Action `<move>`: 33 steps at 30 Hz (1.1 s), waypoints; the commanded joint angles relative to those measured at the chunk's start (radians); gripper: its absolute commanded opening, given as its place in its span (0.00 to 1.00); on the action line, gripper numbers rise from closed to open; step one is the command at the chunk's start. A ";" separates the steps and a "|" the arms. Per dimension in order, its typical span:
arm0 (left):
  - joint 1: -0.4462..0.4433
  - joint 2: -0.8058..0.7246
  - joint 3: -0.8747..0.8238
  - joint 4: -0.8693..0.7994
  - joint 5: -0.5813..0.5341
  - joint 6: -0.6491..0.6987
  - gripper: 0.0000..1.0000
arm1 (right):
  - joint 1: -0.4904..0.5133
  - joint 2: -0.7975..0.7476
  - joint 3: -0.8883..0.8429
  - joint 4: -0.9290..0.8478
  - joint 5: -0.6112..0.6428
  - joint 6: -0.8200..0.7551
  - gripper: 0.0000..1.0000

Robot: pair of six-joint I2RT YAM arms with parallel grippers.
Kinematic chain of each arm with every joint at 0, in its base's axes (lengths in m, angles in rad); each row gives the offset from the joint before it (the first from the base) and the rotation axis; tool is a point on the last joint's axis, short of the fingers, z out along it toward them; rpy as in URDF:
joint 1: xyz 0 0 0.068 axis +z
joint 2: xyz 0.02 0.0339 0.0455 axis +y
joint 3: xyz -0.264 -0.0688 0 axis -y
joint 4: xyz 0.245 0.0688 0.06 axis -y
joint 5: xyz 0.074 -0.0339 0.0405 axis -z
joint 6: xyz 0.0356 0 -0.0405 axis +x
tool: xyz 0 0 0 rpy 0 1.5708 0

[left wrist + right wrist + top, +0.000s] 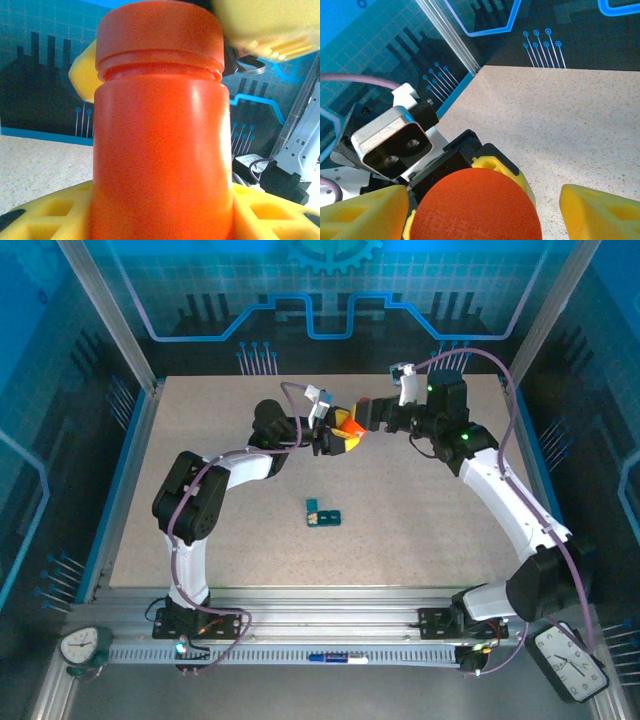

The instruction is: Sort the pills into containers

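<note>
Bottle, clamped in left pincer, may twist loose and drop if right pincer, wide around cap, closes off-centre.

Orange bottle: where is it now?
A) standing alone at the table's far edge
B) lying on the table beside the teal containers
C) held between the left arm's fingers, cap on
C: the orange bottle sits clamped between the left fingers, cap on, apart from the teal containers.

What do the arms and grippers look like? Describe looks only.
The left arm and right arm have white shells, black joints, looping lilac cables. The left gripper and right gripper have black bodies, yellow fingers with moulded hollows.
</note>
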 commanded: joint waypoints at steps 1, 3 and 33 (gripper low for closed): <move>-0.004 -0.031 0.012 0.050 0.003 -0.013 0.00 | -0.008 0.011 0.036 0.008 -0.041 -0.007 0.70; -0.005 -0.031 0.012 0.051 0.004 -0.012 0.00 | -0.007 0.016 0.041 0.008 -0.052 -0.005 0.61; -0.005 -0.008 0.030 0.081 0.012 -0.051 0.00 | -0.076 -0.016 0.019 0.096 -0.174 -0.078 0.59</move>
